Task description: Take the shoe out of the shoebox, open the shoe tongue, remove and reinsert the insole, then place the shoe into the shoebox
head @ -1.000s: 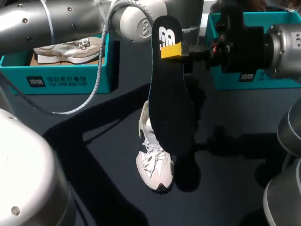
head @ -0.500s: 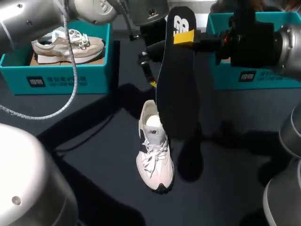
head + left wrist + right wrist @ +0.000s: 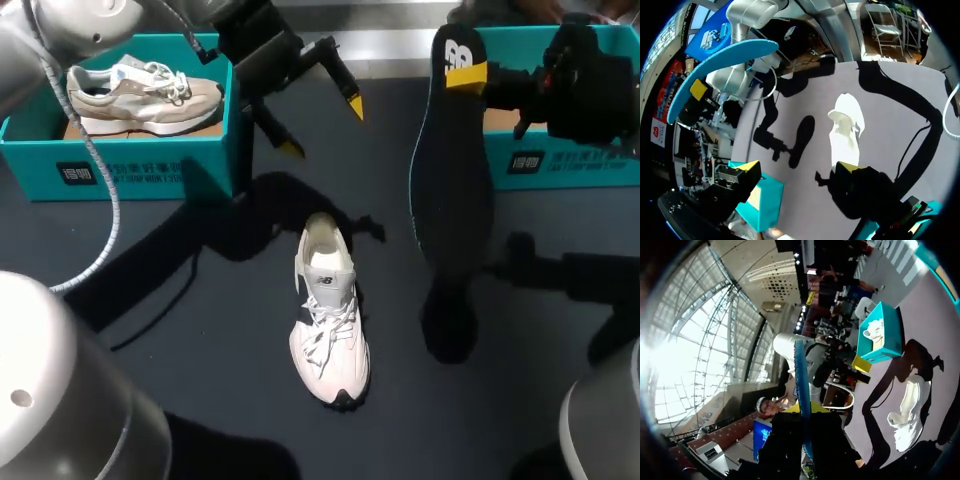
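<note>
In the head view my left gripper [image 3: 322, 127] hangs at about eleven o'clock from the white shoe [image 3: 328, 315]. Its two yellow-tipped fingers are spread wide with nothing between them, just beside the corner of the left shoebox [image 3: 120, 165], which holds a beige sneaker [image 3: 145, 95]. The white shoe lies alone on the dark table [image 3: 150, 300], toe toward six o'clock and heel opening toward twelve, well apart from both boxes. At about one o'clock from it my right gripper [image 3: 465, 72] pinches the heel end of the black insole [image 3: 450, 170], which hangs down in front of the right shoebox [image 3: 560, 160] (its shadow falls on the table at three o'clock from the shoe). In the left wrist view my gripper [image 3: 800, 170] is wide open above the table, the white shoe [image 3: 847, 132] ahead of it, a teal shoebox [image 3: 765, 205] beneath it, and the insole [image 3: 720, 70] shows its teal underside off to one side. In the right wrist view my gripper [image 3: 804, 410] clamps the insole [image 3: 800, 370], seen edge-on rising from between the fingers, with the white shoe [image 3: 910, 410] lying on the table ahead.
</note>
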Action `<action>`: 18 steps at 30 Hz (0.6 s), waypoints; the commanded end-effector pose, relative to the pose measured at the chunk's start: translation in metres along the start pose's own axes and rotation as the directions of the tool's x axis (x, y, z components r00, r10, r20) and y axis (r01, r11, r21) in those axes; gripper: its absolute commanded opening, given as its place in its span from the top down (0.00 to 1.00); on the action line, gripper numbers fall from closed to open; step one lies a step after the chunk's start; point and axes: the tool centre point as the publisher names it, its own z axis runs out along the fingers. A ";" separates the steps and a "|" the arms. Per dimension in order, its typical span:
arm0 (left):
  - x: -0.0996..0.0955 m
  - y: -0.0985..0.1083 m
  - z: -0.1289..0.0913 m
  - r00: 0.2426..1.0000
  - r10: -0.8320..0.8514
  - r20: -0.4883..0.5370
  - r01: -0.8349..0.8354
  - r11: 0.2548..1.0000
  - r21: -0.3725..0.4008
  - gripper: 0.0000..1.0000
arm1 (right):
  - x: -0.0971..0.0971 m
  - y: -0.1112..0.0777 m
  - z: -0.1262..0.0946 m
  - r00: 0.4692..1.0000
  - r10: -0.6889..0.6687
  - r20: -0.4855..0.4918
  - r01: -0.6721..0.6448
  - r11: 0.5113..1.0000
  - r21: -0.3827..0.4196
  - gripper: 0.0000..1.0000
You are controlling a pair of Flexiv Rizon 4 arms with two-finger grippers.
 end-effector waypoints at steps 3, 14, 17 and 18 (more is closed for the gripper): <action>0.013 -0.021 -0.017 0.900 0.036 0.435 -0.022 0.999 -0.037 0.00 | -0.032 0.033 0.010 0.991 0.131 0.034 -0.131 0.991 -0.004 1.00; 0.011 -0.025 -0.030 0.924 -0.004 0.383 0.044 0.994 -0.096 0.00 | -0.041 0.037 0.008 0.976 0.205 0.070 -0.201 0.978 -0.061 1.00; 0.011 -0.025 -0.030 0.924 -0.004 0.383 0.044 0.994 -0.096 0.00 | -0.041 0.037 0.008 0.976 0.205 0.070 -0.201 0.978 -0.061 1.00; 0.011 -0.025 -0.030 0.924 -0.004 0.383 0.044 0.994 -0.096 0.00 | -0.041 0.037 0.008 0.976 0.205 0.070 -0.201 0.978 -0.061 1.00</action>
